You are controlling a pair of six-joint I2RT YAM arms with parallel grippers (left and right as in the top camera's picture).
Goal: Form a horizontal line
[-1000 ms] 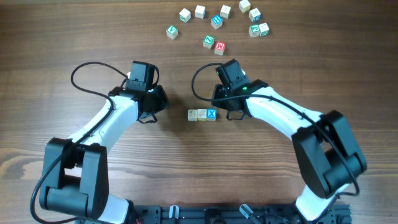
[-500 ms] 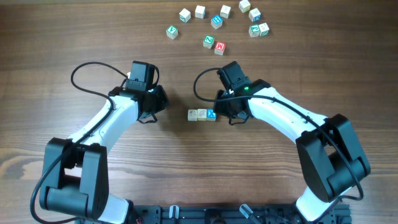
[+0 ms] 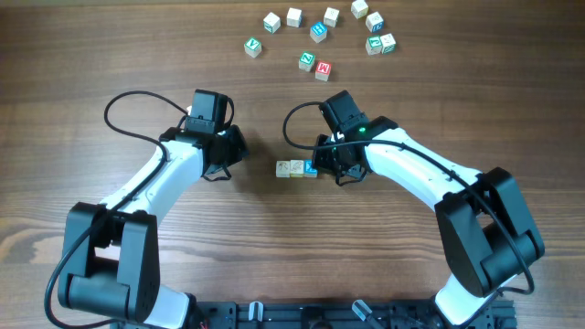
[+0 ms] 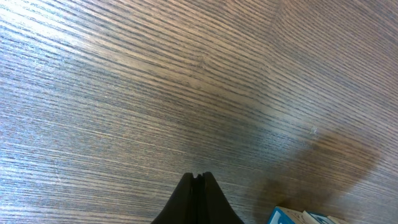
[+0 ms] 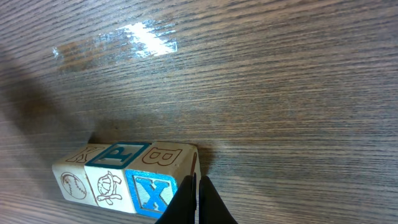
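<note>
Three small wooden cubes stand touching in a row at the table's middle: two pale-topped cubes [image 3: 283, 168] [image 3: 297, 168] and the blue X cube [image 3: 311, 168] at the right end. In the right wrist view the row [image 5: 112, 177] shows a ball, a turtle and the blue X [image 5: 151, 193]. My right gripper [image 3: 326, 167] [image 5: 196, 186] is shut and empty, its tips against the X cube's right end. My left gripper [image 3: 222, 155] [image 4: 199, 178] is shut and empty, left of the row and apart from it.
Several loose alphabet cubes lie at the far edge, among them green-lettered ones [image 3: 253, 46] [image 3: 306, 61], a red-lettered one [image 3: 323, 68] and a blue one [image 3: 317, 31]. A cube corner shows at the left wrist view's bottom right [image 4: 298, 216].
My right gripper has moved toward the near edge, up to the X cube's right end, partly covering it from above. The left arm has not moved.
</note>
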